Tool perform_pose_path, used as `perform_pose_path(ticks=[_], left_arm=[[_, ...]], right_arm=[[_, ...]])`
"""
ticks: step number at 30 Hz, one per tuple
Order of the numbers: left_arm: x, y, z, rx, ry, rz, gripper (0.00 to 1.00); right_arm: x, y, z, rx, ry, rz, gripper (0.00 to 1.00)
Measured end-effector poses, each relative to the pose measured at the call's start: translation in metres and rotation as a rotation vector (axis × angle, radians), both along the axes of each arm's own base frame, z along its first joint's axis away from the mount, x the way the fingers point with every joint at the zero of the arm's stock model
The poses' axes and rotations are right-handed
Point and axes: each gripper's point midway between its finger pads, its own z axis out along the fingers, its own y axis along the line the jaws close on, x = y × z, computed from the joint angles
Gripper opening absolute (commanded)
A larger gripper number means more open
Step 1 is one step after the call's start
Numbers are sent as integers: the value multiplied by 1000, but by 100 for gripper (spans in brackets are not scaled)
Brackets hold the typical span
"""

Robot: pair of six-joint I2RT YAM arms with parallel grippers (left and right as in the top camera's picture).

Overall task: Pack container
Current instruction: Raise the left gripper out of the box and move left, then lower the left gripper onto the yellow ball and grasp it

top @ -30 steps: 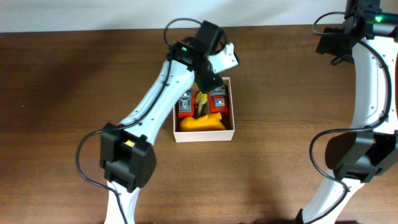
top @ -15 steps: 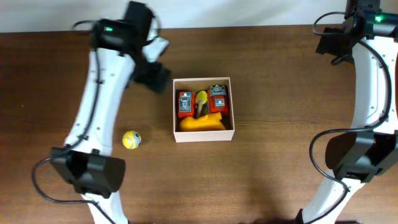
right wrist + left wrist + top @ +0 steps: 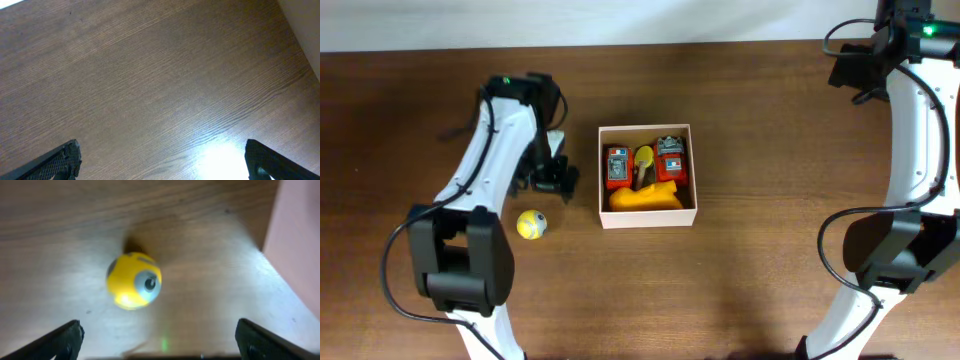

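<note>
The container (image 3: 648, 219), a shallow square box with white walls, sits mid-table and holds two red toys, a yellow block and a small yellow piece. Its wall shows at the right edge of the left wrist view (image 3: 297, 245). A yellow ball toy (image 3: 530, 224) lies on the table left of the container; it shows in the left wrist view (image 3: 133, 280) ahead of the fingers. My left gripper (image 3: 552, 178) is open and empty, just above the ball toy (image 3: 157, 342). My right gripper (image 3: 162, 160) is open and empty at the far right back corner (image 3: 850, 70).
The brown wooden table (image 3: 760, 280) fills the view, with a white wall strip along the back edge (image 3: 420, 25). The right arm's base stands at the front right (image 3: 880, 260).
My left arm swung away from over the container to the left, then came down beside the yellow ball toy. The ball toy came into sight. The right arm has not moved.
</note>
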Motion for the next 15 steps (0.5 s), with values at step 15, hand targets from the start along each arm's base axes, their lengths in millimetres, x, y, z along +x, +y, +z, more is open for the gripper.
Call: perform_pose_path(ticks=[15], left_arm=[[-20,18,-58,28,38,59,99]], right_arm=[[0,0,0,0,0,0,99]])
